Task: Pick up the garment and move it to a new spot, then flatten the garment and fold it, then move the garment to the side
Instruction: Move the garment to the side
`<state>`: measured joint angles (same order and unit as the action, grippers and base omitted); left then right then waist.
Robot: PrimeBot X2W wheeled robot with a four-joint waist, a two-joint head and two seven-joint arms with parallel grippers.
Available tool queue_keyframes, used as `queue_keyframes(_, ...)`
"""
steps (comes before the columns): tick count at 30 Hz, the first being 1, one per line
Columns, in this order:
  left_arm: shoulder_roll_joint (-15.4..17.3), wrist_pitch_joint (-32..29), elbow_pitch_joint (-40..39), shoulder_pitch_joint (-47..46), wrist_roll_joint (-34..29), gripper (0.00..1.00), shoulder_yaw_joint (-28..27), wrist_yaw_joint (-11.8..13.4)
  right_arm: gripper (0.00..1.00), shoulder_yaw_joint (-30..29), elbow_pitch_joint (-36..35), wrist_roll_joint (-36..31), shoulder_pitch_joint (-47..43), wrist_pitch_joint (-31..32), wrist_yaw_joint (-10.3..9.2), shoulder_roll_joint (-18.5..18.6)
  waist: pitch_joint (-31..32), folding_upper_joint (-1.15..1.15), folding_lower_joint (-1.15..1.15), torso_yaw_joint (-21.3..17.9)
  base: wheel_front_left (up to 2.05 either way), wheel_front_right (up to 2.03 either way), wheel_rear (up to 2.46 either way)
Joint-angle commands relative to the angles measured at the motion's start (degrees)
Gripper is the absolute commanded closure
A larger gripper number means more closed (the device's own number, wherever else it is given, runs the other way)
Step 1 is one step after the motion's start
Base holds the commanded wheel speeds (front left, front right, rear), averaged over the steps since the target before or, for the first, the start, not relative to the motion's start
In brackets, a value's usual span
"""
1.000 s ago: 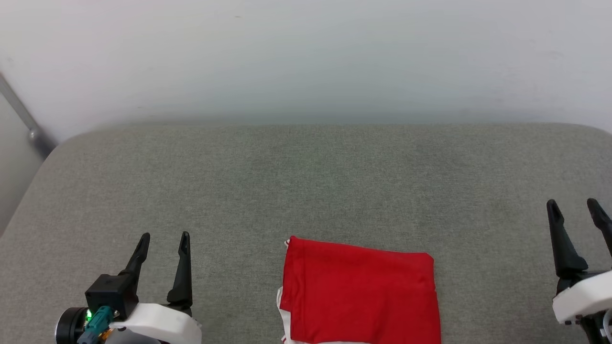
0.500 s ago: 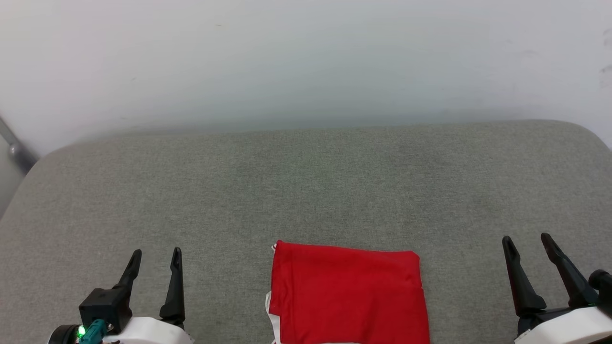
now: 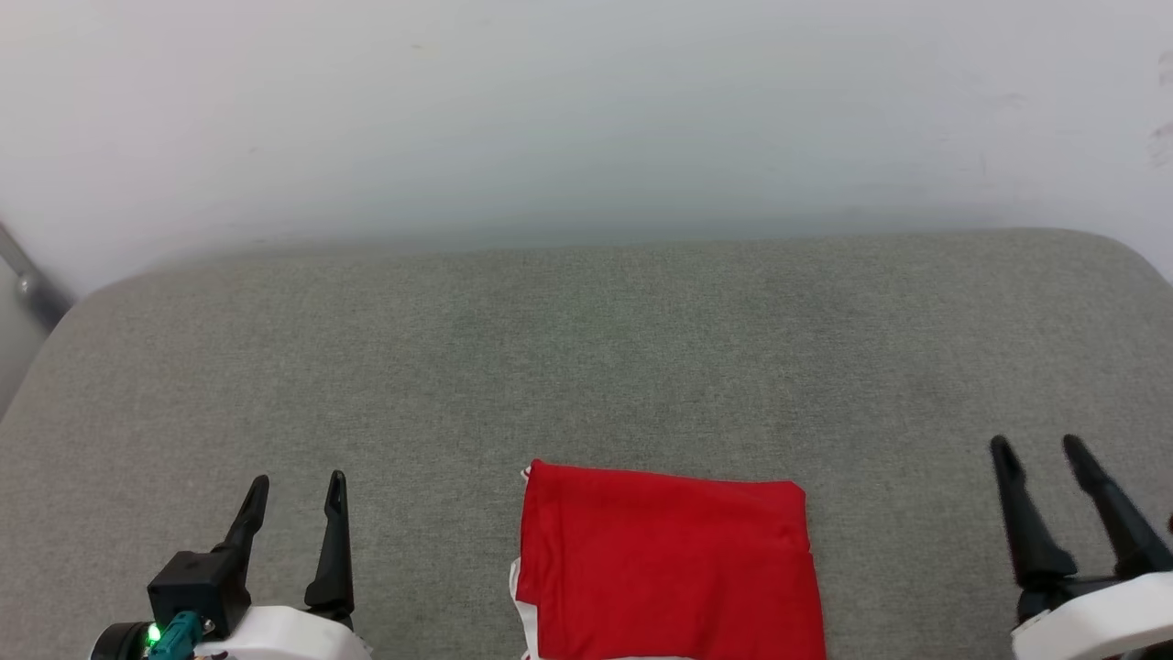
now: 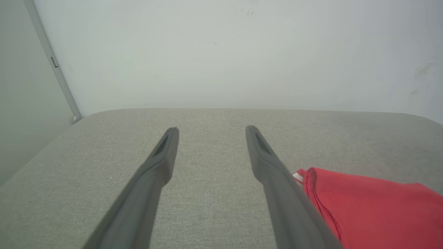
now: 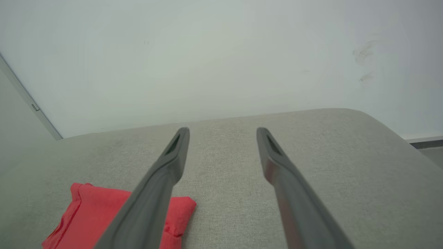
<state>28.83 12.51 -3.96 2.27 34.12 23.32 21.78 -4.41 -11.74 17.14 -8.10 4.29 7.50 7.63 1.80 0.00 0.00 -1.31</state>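
The garment (image 3: pixel 669 564) lies folded into a neat red rectangle on the grey cushion, at the near middle of the head view, with a sliver of white trim along its left edge. My left gripper (image 3: pixel 298 481) hovers open to its left, well apart from it. My right gripper (image 3: pixel 1040 446) stands open to its right, also clear of the cloth. In the left wrist view the garment (image 4: pixel 373 204) sits just right of the open left gripper (image 4: pixel 210 128). In the right wrist view the garment (image 5: pixel 86 216) lies lower left, partly behind a finger of the open right gripper (image 5: pixel 223 129).
The grey cushioned surface (image 3: pixel 586 367) stretches wide behind the garment, with rounded far corners. A pale wall (image 3: pixel 586 110) rises right behind it. A grey metal rail (image 3: pixel 27 280) runs down at the far left. Floor shows past the right corner (image 5: pixel 429 145).
The whole picture shifted as the camera moved. Against the cloth, the right gripper dropped nearer and swung inward, then eased back to the right. The left gripper barely moved. The garment stayed put.
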Motion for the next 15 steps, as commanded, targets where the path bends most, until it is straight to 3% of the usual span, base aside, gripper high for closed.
queue_keyframes(1, 0.15, 0.04, -0.30, 0.63, 0.21, 0.00, -0.28, 0.28, 0.00, -1.40, -0.49, 1.62, 1.64, 0.49, -0.03, 0.17, -0.21, 0.00, 0.00, 0.07, 0.00, 0.00, 0.00)
queue_keyframes(6, -0.89, 0.77, -0.32, -0.41, 0.14, 0.00, -0.58, 0.45, 0.00, -8.86, 3.44, 10.25, 2.10, 7.12, -0.03, 3.30, -0.88, 0.00, 0.00, 1.51, 0.00, 0.00, 0.00)
queue_keyframes(8, -1.44, 1.18, -0.31, -0.72, -0.19, 0.00, -0.67, 0.32, 0.00, -10.98, 5.33, 13.37, 2.63, 10.37, -0.03, 6.53, -1.15, 0.00, 0.00, 2.34, 0.00, 0.00, 0.00)
queue_keyframes(12, -2.52, 1.96, -0.36, -1.97, -1.12, 0.00, -0.32, -0.82, 0.00, -12.14, 12.03, 20.31, 1.97, 19.38, -0.04, 10.68, -1.76, 0.00, 0.00, 4.46, 0.00, 0.00, 0.00)
queue_keyframes(15, -3.45, 2.39, -0.32, -2.74, -2.00, 0.00, -0.40, -1.44, 0.00, -12.34, 16.76, 24.86, 2.26, 26.09, -0.02, 11.54, -2.32, 0.00, 0.00, 6.25, 0.00, 0.00, 0.00)
